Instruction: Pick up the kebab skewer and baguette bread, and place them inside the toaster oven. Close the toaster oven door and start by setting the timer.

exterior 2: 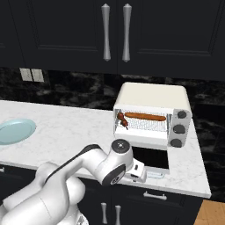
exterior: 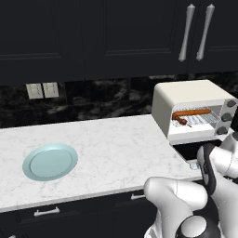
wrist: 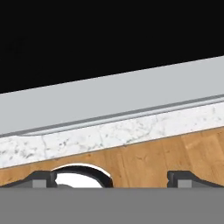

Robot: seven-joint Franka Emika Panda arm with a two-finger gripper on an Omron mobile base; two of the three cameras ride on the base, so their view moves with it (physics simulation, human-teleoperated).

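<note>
The cream toaster oven (exterior 2: pixel 151 94) stands at the counter's right end, and its door (exterior 2: pixel 149 157) lies folded down flat. On the wire rack inside lie the long orange-brown baguette bread (exterior 2: pixel 145 117) and, left of it, the short kebab skewer (exterior 2: pixel 122 120) with dark red chunks. Both also show in the left base view: baguette (exterior: pixel 191 112), skewer (exterior: pixel 180 121). My gripper (exterior 2: pixel 145 173) hovers at the door's front edge, open and holding nothing. In the hand view my gripper (wrist: pixel 113 178) faces the door's dark glass (wrist: pixel 109 43) and silver bar handle (wrist: pixel 131 114).
A light blue plate (exterior: pixel 50 161) sits bare on the white marble counter (exterior: pixel 116 148) at the left. Dark upper cabinets with long silver handles (exterior 2: pixel 115 33) hang above the oven. Dark knobs (exterior 2: pixel 179 129) line the oven's right panel. Wood floor (wrist: pixel 175 153) lies below the counter edge.
</note>
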